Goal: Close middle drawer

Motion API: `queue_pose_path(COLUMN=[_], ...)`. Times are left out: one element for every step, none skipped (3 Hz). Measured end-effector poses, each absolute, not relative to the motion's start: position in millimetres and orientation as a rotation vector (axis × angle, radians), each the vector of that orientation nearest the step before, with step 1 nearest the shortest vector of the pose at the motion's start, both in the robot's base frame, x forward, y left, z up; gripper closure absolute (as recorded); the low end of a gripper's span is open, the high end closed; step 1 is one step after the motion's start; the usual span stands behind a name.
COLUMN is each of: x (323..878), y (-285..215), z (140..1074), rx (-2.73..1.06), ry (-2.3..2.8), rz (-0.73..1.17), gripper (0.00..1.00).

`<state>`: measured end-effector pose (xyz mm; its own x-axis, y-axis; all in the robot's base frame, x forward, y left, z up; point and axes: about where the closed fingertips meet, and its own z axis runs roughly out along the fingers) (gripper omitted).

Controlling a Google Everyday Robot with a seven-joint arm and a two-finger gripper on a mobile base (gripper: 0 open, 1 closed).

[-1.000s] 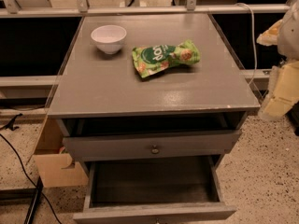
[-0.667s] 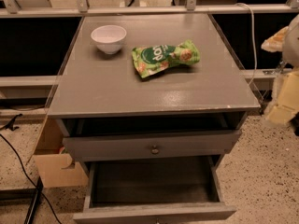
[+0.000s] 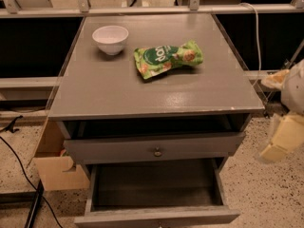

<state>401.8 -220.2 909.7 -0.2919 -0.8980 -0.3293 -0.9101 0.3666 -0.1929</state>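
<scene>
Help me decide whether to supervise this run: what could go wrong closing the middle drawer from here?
1. The gripper hangs off to the cabinet's right, while the middle drawer is pulled far out; a push near its right corner might skew and jam it.
2. The drawer above is slightly open with a similar front, so it might get pushed instead.
3. A hard shove could jolt the bowl and green bag on top.

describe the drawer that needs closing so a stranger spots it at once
Find the grey cabinet carrying a bowl and green packet, gripper off to its right. The middle drawer is under the knobbed front; unlike that one, barely out, it is pulled far out, empty inside showing.
</scene>
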Motion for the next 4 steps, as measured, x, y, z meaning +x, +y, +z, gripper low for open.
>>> queue_pose_path(x=[390,364,363,350], y=[-218,-215,-215,-213], z=[868,800,798,765], rx=[-1.531,-1.491,-1.489,-1.468], ry=[2.24,2.285,2.284,2.287], rz=[0.112,0.209,0.215,0.287], gripper=[0.0,0.0,0.0,0.0])
